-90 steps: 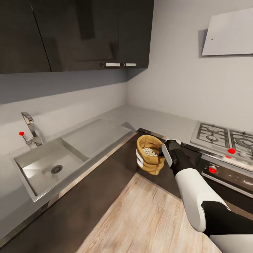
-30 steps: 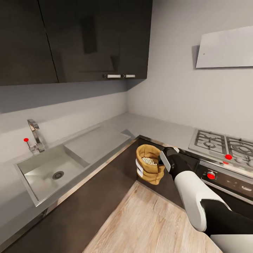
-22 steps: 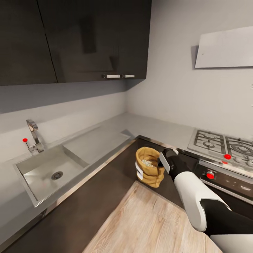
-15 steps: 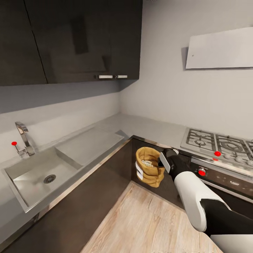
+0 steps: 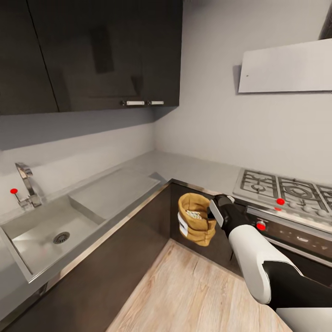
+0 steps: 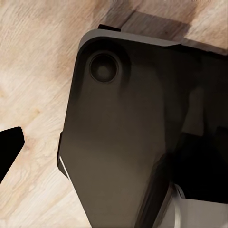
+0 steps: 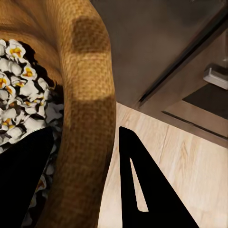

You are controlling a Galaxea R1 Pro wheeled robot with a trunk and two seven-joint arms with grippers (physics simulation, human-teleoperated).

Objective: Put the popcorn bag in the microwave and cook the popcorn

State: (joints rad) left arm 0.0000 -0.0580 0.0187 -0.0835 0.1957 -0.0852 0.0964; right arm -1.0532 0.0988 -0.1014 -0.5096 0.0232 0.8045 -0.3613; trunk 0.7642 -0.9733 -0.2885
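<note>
Carrying the popcorn bag (image 5: 197, 224) at frame centre, the right gripper (image 5: 213, 213) is pinching its rim; next, judging, locating the microwave.

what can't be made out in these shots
- Lower part of the bag, right wrist view: cut off by the frame and covered by a dark claw finger.
- Right claw's far finger, head view: hidden behind the bag's rim.
- Left claw, left wrist view: open or shut cannot be told; a dark robot body panel takes up most of the picture.
- Hob, head view: right end cut off.
</note>
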